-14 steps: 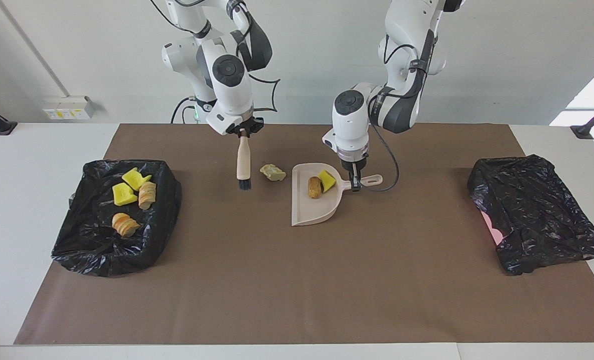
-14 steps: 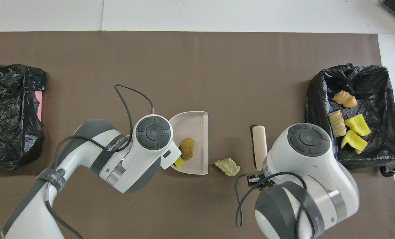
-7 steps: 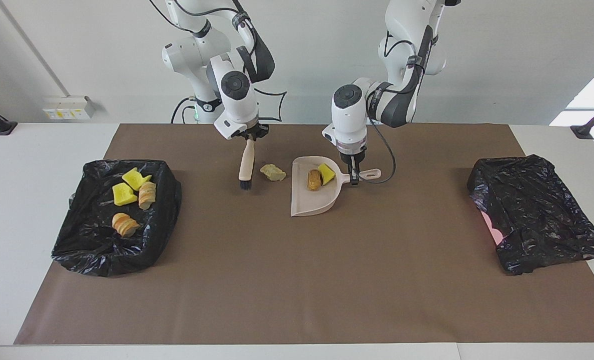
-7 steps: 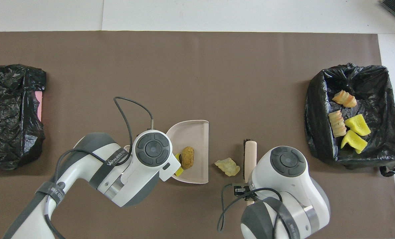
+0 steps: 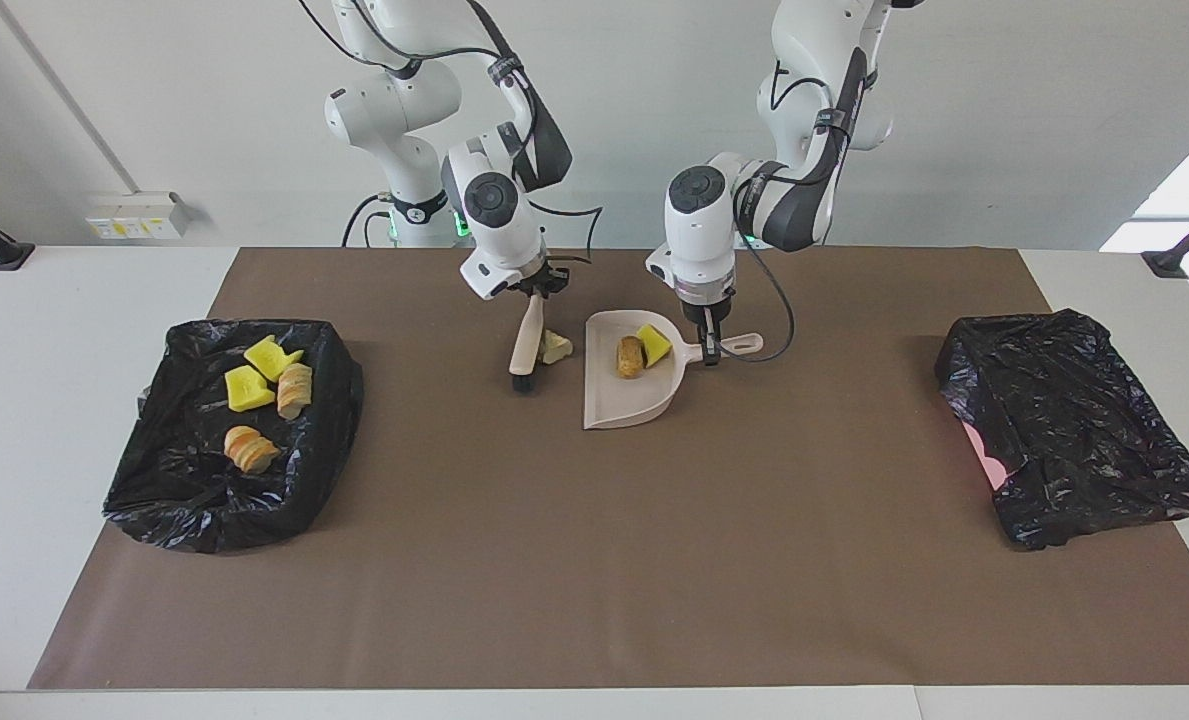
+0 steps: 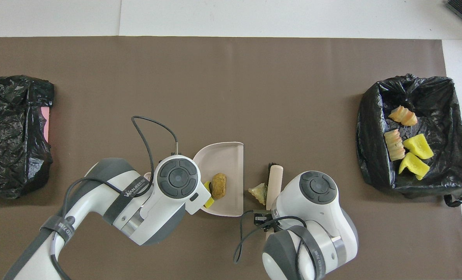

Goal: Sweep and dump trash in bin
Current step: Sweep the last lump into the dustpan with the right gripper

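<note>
My left gripper [image 5: 711,345] is shut on the handle of the pale pink dustpan [image 5: 622,405], which lies flat on the brown mat. A brown lump [image 5: 631,357] and a yellow chunk [image 5: 654,343] of trash sit in the pan near its handle. My right gripper [image 5: 536,290] is shut on the pale brush [image 5: 527,345], black bristles down on the mat. A pale tan lump [image 5: 557,347] lies between brush and dustpan [image 6: 225,159], touching the brush [image 6: 274,186]. Several more pieces lie in the black-lined bin [image 5: 329,420] at the right arm's end.
A second black-bagged bin [image 5: 1074,430], pink showing at one edge, sits at the left arm's end of the table. The brown mat [image 5: 594,560] covers most of the tabletop. A cable [image 6: 153,124] loops from the left wrist over the mat.
My right gripper carried the brush sideways toward the dustpan until it met the pale tan lump and nudged it closer to the pan. The dustpan shifted slightly nearer the robots.
</note>
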You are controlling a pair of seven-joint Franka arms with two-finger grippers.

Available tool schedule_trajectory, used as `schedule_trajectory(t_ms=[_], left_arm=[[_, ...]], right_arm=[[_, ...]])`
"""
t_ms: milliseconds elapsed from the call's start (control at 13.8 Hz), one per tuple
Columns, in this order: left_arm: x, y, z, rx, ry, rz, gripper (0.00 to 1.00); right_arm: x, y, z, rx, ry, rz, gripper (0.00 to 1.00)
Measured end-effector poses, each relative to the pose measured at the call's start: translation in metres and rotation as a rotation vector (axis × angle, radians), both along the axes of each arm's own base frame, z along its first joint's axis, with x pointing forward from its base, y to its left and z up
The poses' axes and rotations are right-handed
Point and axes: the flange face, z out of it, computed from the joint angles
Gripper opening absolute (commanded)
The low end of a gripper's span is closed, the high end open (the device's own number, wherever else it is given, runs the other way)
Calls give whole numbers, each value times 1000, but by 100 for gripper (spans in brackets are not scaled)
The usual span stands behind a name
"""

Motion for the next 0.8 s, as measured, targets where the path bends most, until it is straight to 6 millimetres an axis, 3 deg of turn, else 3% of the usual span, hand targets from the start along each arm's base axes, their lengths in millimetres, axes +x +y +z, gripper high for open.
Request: schedule_trajectory(t_ms=[579, 796], left_arm=[[-1, 1, 0, 0, -2, 16, 0], [-1, 1, 0, 0, -2, 18, 0]], right_arm=[[1, 77, 17, 153, 12, -133, 0], [0, 81, 22, 104, -2, -53, 0]])
